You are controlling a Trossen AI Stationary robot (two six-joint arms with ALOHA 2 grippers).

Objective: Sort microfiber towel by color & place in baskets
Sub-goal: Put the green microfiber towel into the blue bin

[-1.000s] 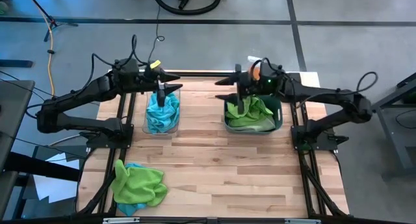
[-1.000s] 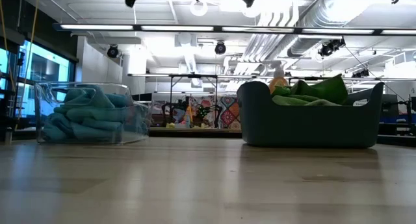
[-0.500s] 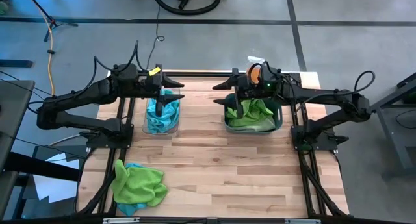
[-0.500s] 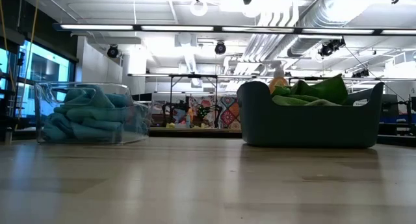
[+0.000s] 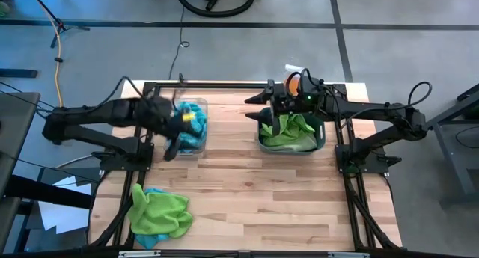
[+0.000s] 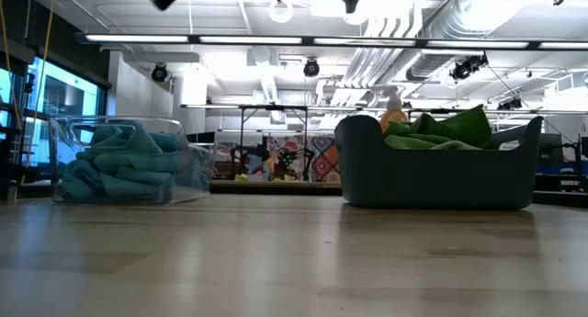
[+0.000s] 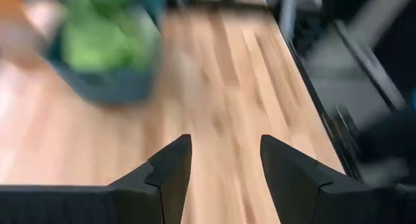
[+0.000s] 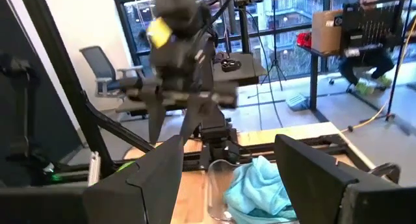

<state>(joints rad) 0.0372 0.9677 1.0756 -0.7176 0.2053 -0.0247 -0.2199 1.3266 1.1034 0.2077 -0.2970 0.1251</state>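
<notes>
A clear bin (image 5: 188, 128) at the far left holds blue towels (image 5: 184, 134); it also shows in the low view (image 6: 129, 161). A dark teal-grey tub (image 5: 292, 146) at the far right holds green towels (image 5: 290, 131). A green towel (image 5: 159, 210) lies crumpled on a blue one (image 5: 147, 240) near the table's front left corner. My left gripper (image 5: 171, 144) is open and empty (image 7: 226, 159), high beside the bin's left near corner. My right gripper (image 5: 256, 108) is open and empty (image 8: 227, 165), above the tub's left far corner.
An orange spray bottle (image 5: 293, 81) stands behind the tub at the far edge. The wooden tabletop (image 5: 262, 198) lies bare between the bins and over its near right part. Black frame rails (image 5: 352, 191) run along the table's sides.
My left gripper has swung from above the clear bin's far end toward the table's near left, turning from pointing right to pointing toward the near edge; it stays open. My right gripper has stayed above the tub and levelled off slightly, then held still.
</notes>
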